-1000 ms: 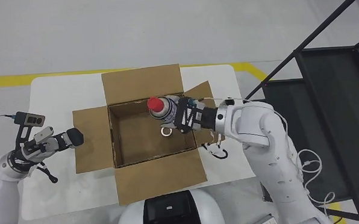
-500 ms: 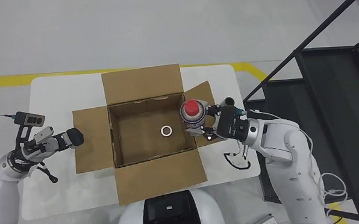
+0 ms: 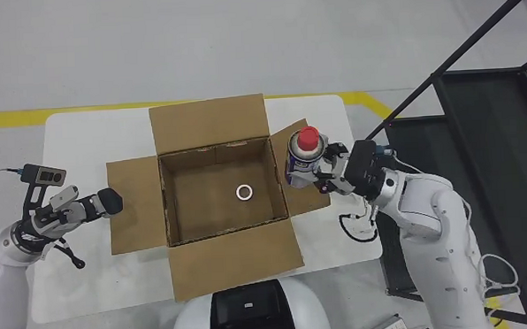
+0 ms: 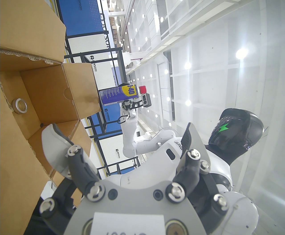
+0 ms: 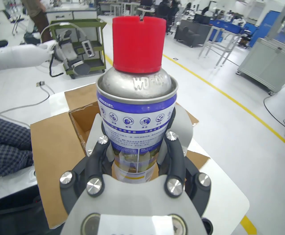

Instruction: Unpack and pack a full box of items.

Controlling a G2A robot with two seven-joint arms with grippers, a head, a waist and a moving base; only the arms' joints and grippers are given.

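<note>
Grey shop floor w/ a yellow line running behind a white table; black metal frame off to the robot's right. Open cardboard box sat mid-table, all four flaps folded out.

R gripper: fingers clamped on the upper body of a spray can, one each side, firm contact as far as I could see. Can was blue-labelled w/ bare metal shoulder and red cap. It was held in the air, roughly upright, cap end up. From top view it hung over the box's right-hand flap, just outside the opening, not inside the cavity. It was clear of the cardboard, judging by the L wrist view.

L gripper: parked off the box's left side, just beyond the left flap, pointing at the box. Fingers stood well apart, nothing between them.

Inside the box I noted one small metal ring lying flat on the bottom, nearer the right wall. Couldn't make out whether it was a washer or a tape roll.

Black cable loop hung from the R wrist near the box's right flap.
</note>
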